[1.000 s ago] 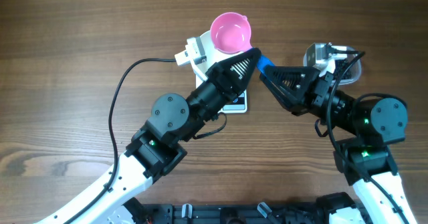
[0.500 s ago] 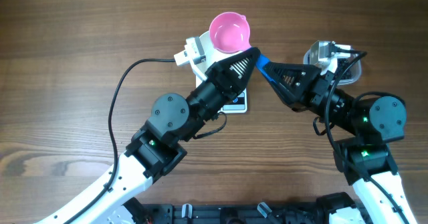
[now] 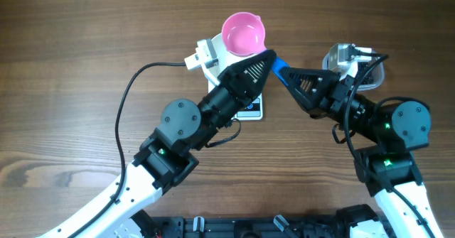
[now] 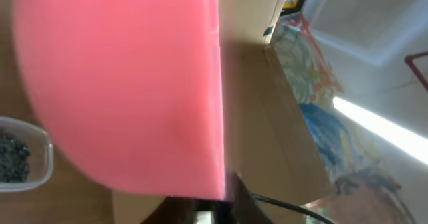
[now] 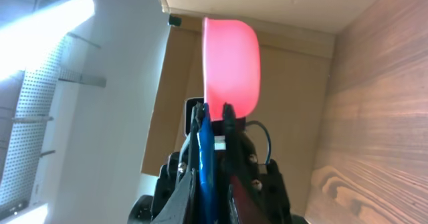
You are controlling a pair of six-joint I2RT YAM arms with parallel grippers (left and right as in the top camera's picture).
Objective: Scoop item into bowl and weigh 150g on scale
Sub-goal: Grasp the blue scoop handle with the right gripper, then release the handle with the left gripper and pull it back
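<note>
Table (image 3: 71,53), pink bowl (image 3: 244,33) by left hand (image 3: 268,55) (grip unclear), right hand (image 3: 290,74) pinching blue handle (image 3: 280,64)

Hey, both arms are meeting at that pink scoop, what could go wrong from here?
1. The right gripper clamps only the thin blue handle of the pink scoop. The scoop may pivot or slip if the left gripper pulls away roughly.
2. The scale lies mostly under the left arm, so a careless retreat might nudge it.
3. The clear tub of beads sits close by the right wrist and could get knocked.
</note>
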